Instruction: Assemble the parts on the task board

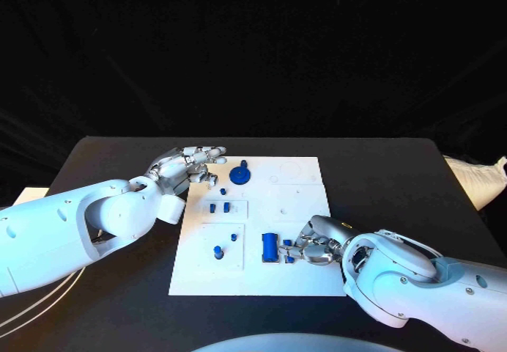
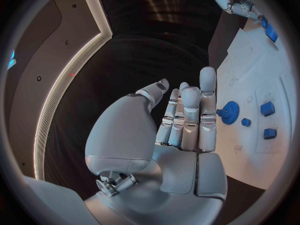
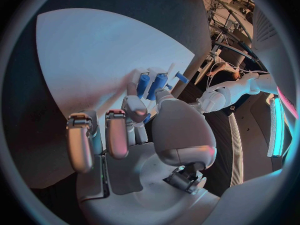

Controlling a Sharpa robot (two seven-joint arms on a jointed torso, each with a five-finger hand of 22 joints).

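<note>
The white task board point(image 1: 291, 194) lies mid-table. A blue gear point(image 1: 242, 175) sits near its far left corner, and my left hand point(image 1: 193, 166) hovers just left of it with straight fingers and nothing in them; the gear point(image 2: 230, 112) shows just past the fingertips point(image 2: 207, 82). Small blue pegs point(image 1: 219, 208) and two more point(image 1: 219, 252) stand along the board's left side. My right hand point(image 1: 308, 247) is at the board's near right, beside a blue block point(image 1: 270, 246). It pinches a small blue part point(image 1: 287, 250) between thumb and finger; blue pieces point(image 3: 150, 85) lie at those fingertips.
The black table point(image 1: 401, 169) has free room on the right. A white bag point(image 1: 480, 180) lies at its right edge, white paper point(image 1: 26, 196) and cables at the left. The right hand point(image 2: 240, 5) and the block point(image 2: 271, 32) appear in the left wrist view.
</note>
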